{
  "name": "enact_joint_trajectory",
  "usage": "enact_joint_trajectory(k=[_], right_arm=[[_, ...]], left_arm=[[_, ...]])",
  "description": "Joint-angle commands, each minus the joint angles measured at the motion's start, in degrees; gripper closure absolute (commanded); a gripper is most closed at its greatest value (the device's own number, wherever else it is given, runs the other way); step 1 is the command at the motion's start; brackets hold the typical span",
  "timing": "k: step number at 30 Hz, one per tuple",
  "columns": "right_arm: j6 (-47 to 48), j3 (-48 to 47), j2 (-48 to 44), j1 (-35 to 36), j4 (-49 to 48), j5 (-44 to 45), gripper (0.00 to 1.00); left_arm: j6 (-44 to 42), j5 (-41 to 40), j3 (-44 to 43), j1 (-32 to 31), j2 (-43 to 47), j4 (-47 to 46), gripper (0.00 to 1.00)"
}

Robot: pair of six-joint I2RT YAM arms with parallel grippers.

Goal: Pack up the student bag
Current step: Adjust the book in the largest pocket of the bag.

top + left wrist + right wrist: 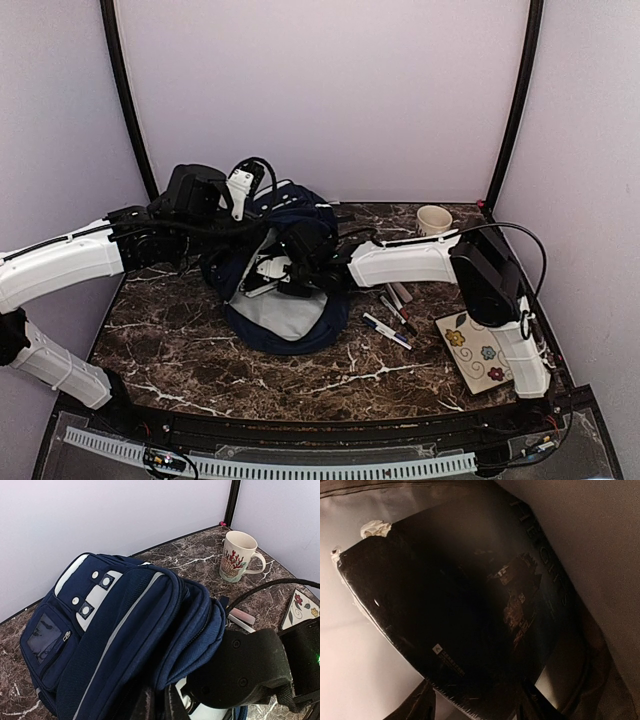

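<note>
**Backpack held at its top while the right claw is inside with a book**

The navy backpack [285,318] lies in the middle of the overhead frame on the dark marble table [170,340]. Its mouth gapes toward the bottom of the frame and shows pale grey lining. In the left wrist view it fills the left and centre, with the white slotted patch and a small zip pocket at the left.

The left claw [159,707] sits at the bottom centre of its own view. Its fingers are pressed together on the dark fabric at the backpack's upper edge. In the overhead view that arm comes in from the left of the frame to the top of the backpack.

The right arm crosses from the right of the overhead frame, and the right claw [479,707] is down inside the backpack's opening. Its own view is dim. A dark book [455,620] with torn white tape at its upper left corner fills most of the frame against the grey lining. The two fingers stand well apart at the bottom edge, with the book's lower corner between them. Whether they press on it cannot be made out.

A cream mug [433,219] stands upright at the upper right, apart from the backpack. A few pens [390,325] lie just right of the backpack, and a flowered card [478,352] lies at the lower right.
</note>
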State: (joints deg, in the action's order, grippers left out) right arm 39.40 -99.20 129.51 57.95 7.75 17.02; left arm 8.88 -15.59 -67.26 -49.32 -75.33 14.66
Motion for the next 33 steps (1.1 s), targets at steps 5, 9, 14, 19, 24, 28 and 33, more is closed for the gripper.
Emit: enact_joint_trajectory(k=[5, 9, 14, 19, 24, 28, 33], right_arm=[[-2.32, -5.47, 5.34, -2.17, -10.67, 4.53, 0.47], [-2.43, -5.82, 6.21, -2.40, -11.70, 5.50, 0.48], [-1.86, -4.47, 5.34, -2.49, -12.20, 5.78, 0.47], [-2.34, -3.24, 3.97, -2.49, -12.13, 5.21, 0.47], [-2.19, -5.64, 5.67, -2.67, -11.15, 6.45, 0.47], [-3.33, -5.06, 3.28, -2.17, -4.26, -0.81, 0.43], [-6.09, 1.65, -4.99, -0.80, 2.30, -8.70, 0.41]], left_arm=[[1.33, 3.46, -2.34, -0.52, 1.50, -3.59, 1.00], [1.26, 3.40, -2.26, -0.54, 1.35, -3.84, 1.00], [1.00, 3.27, -2.13, -0.52, 1.02, -3.84, 1.00], [0.80, 3.04, -1.98, -0.51, 1.06, -3.99, 1.00], [0.67, 3.08, -2.08, -0.51, 1.06, -4.07, 1.00], [0.66, 3.07, -1.94, -0.51, 1.10, -3.42, 1.00], [0.83, 2.61, -0.66, -0.51, 2.04, -3.52, 1.00]])
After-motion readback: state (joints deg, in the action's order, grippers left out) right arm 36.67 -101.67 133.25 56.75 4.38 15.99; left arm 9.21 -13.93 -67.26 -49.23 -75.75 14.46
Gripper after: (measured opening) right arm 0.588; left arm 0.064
